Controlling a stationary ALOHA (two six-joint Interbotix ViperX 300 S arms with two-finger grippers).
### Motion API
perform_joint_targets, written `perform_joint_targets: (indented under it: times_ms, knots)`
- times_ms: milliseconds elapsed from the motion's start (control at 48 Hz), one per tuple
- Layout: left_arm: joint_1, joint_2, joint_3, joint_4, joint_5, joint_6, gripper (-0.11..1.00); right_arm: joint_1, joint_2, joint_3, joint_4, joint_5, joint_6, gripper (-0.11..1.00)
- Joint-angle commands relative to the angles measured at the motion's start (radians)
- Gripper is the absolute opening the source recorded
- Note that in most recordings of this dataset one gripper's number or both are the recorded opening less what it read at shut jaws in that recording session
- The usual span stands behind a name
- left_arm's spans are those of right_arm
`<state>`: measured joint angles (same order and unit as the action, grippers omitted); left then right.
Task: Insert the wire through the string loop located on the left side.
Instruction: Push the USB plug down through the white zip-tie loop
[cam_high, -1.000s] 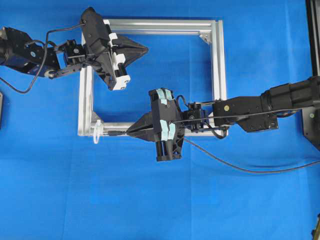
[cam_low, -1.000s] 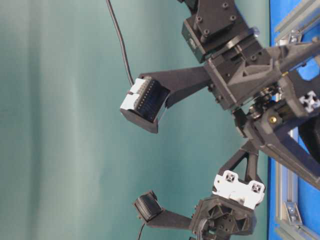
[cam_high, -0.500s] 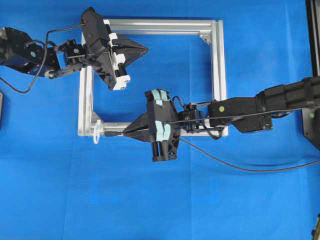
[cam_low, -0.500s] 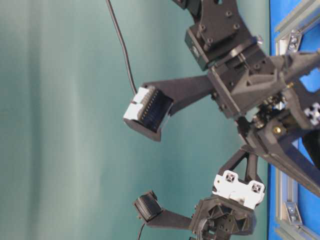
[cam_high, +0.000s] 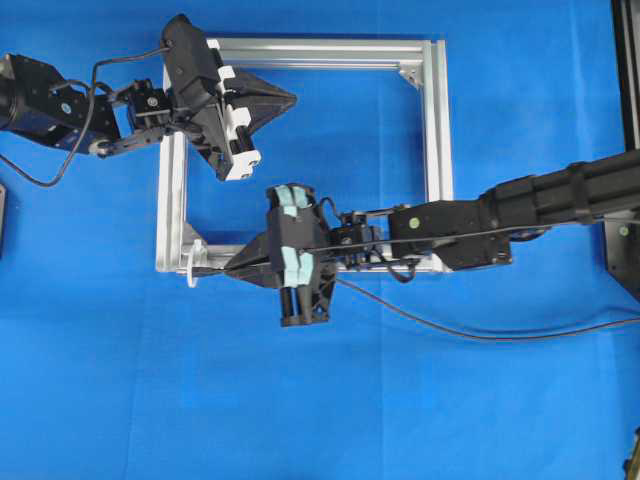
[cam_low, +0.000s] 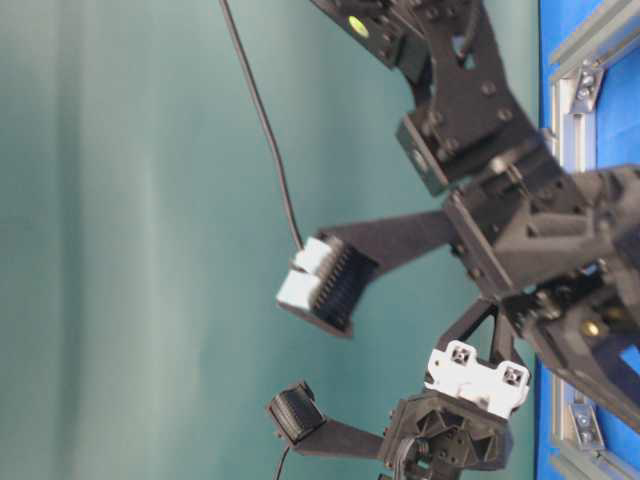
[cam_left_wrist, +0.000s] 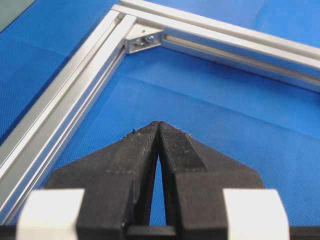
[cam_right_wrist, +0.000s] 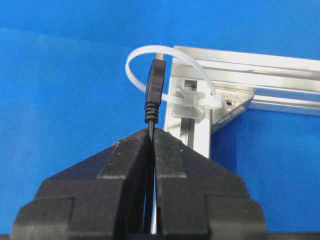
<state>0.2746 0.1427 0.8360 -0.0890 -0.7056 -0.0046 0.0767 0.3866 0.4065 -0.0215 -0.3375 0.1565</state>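
The thin black wire, its plug tip pointing straight ahead of the right fingers pinched shut on it, sits at the mouth of the small white string loop, its long axis aimed along the push. The loop is thin, smooth and hoop-shaped, tied at the corner of the ribbed silver aluminium frame on the blue cloth bench. The left fingers are closed on nothing and lie well away, so the right arm is the nearer.

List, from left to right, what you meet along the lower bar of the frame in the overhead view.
String loop → plug tip of the wire → right gripper, shut on the wire → right arm crossing the frame's right-hand side.
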Motion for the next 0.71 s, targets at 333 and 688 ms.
perform_joint_targets:
  times_ms: [333, 688]
  knots:
    - [-0.012, -0.034, -0.006, 0.003, -0.005, 0.002, 0.00, -0.009, 0.021, -0.100, 0.002, -0.003, 0.000, -0.10]
    - [-0.018, -0.034, -0.005, 0.003, -0.005, 0.002, 0.00, -0.015, 0.049, -0.135, 0.002, -0.003, 0.000, -0.10]
